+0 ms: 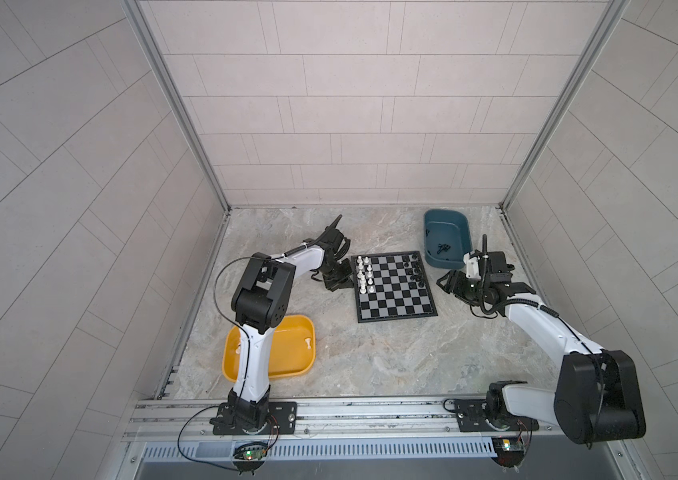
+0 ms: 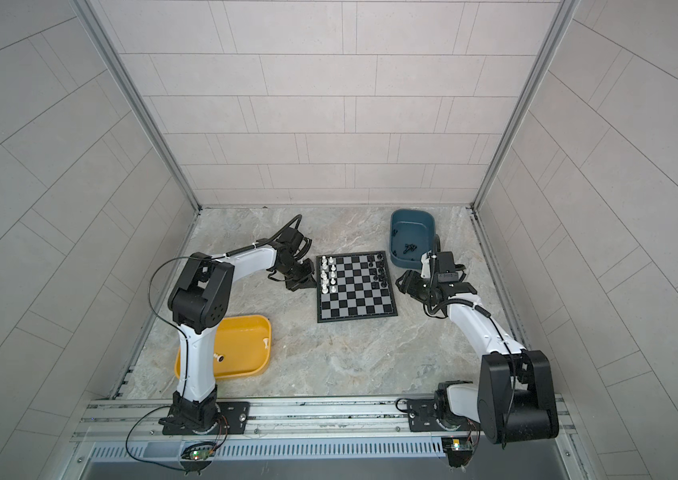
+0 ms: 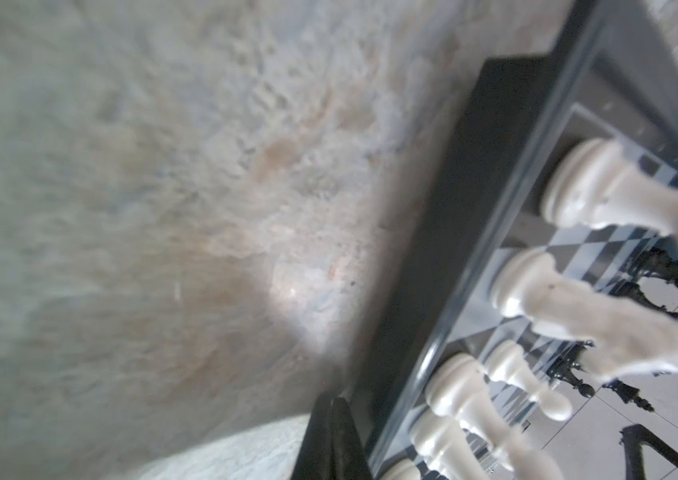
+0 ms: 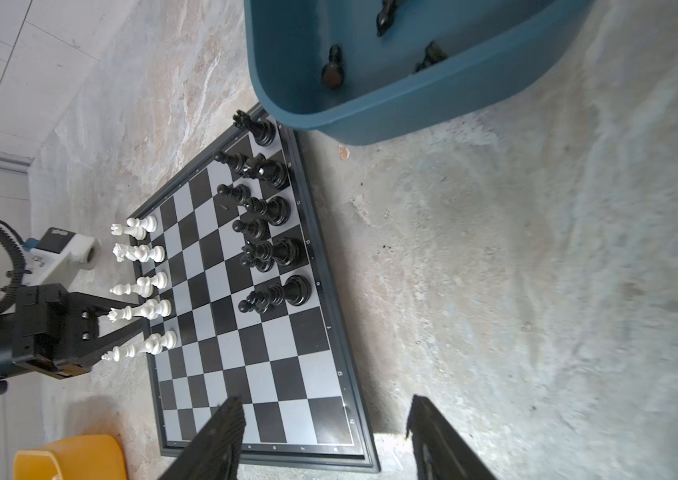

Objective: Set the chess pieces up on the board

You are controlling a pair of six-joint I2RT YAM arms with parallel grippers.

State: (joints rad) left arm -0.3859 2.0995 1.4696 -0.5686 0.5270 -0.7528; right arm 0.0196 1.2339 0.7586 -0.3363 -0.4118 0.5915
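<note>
Chess pieces (image 1: 364,274) are a little over half set up, by my judgement. At the lower left of a top view, the yellow tray (image 1: 287,357) holds at least two loose white pieces (image 1: 308,342), though the arm hides part of it. Up and to the right, the left jaws are pressed together and empty. They sit low over the counter (image 1: 370,353), just beside the left edge of the board (image 1: 393,305). The board lies mid-frame. White pieces fill the upper part of its two left columns and black pieces (image 1: 414,272) the upper part of its two right columns. The lower rows on both sides are bare. Right of the board, the right jaws stand apart with nothing between them. At the upper right, the teal tray (image 1: 445,232) holds a few more black pieces waiting to be placed.
</note>
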